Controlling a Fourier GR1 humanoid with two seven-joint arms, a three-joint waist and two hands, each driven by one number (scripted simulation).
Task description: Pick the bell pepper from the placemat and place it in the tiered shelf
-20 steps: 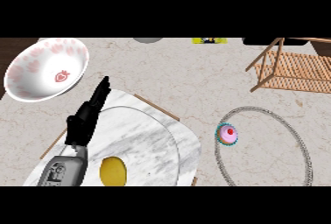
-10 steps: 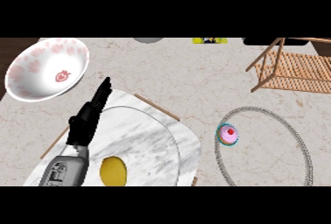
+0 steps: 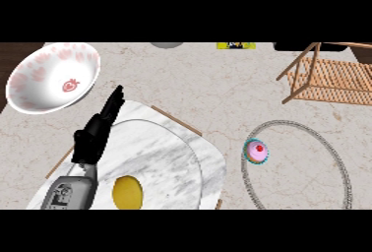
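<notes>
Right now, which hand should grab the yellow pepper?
Probably the left hand. It hovers open over the placemat, beside the bell pepper. The right hand is not in view.

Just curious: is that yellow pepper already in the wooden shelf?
No. The yellow pepper lies on the marble placemat, beside the left hand; the wooden shelf stands far off.

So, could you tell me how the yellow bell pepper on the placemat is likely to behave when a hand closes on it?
The bell pepper looks rounded and smooth, so it may slip or roll on the marble placemat. It seems compact, probably light. The left hand is open beside it.
</notes>
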